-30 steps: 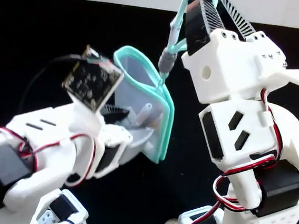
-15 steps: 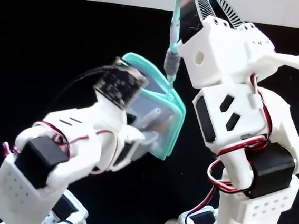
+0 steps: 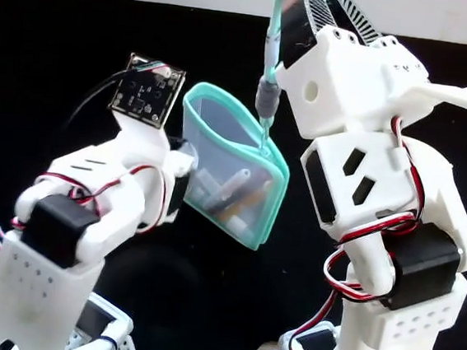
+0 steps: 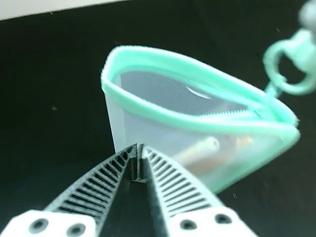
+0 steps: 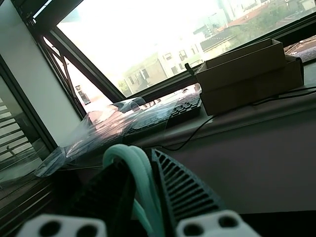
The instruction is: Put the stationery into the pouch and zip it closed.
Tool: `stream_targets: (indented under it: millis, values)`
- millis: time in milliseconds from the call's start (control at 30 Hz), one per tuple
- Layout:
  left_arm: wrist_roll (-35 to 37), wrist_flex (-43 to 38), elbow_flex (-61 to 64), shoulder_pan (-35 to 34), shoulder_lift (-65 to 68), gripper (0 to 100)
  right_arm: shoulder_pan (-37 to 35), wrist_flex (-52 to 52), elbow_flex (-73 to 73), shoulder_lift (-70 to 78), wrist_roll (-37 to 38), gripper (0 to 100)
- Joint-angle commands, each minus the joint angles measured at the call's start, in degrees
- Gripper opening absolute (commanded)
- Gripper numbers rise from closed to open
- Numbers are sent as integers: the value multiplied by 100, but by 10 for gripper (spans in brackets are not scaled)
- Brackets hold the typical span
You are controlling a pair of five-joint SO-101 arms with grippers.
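A translucent pouch [image 3: 232, 171] with a teal zip rim hangs in the air between the arms, its mouth open. Inside lie a white pen-like piece [image 3: 238, 184] and an orange one [image 3: 253, 198]; the same white piece [image 4: 200, 148] and orange piece [image 4: 242, 143] show through the pouch [image 4: 163, 133] wall. My left gripper [image 4: 137, 152] is shut and empty, seen as the left gripper [image 3: 185, 174] beside the pouch. My right gripper [image 3: 304, 4] is above, shut on the pouch's teal strap [image 3: 272, 38]. The strap [image 5: 129, 165] loops between the right gripper [image 5: 139, 163] fingers.
A black table surface [image 3: 81, 36] lies under both arms. The right arm's white body [image 3: 380, 197] stands close beside the pouch. A teal clasp ring [image 4: 286, 66] hangs at the pouch's far corner. The right wrist view faces a window and boxes [image 5: 247, 74] in the room.
The left arm drew back to the left and its wrist camera lifted off the pouch's front, so the open mouth now shows. The right arm shifted slightly left a second ago, then stayed still.
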Motion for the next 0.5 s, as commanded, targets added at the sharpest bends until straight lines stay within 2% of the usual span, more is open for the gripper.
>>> stream_targets:
  millis: [0,200,467]
  values:
    - [-44,-976,602,-242,-31,7,66,-171,-251,-22,-62,5]
    - [-44,-2259,1525,-338,-40,7,40,-163,-251,-119,-62,5]
    - [-35,-3288,2000,-980,-31,7,-92,-163,-259,-119,-70,5]
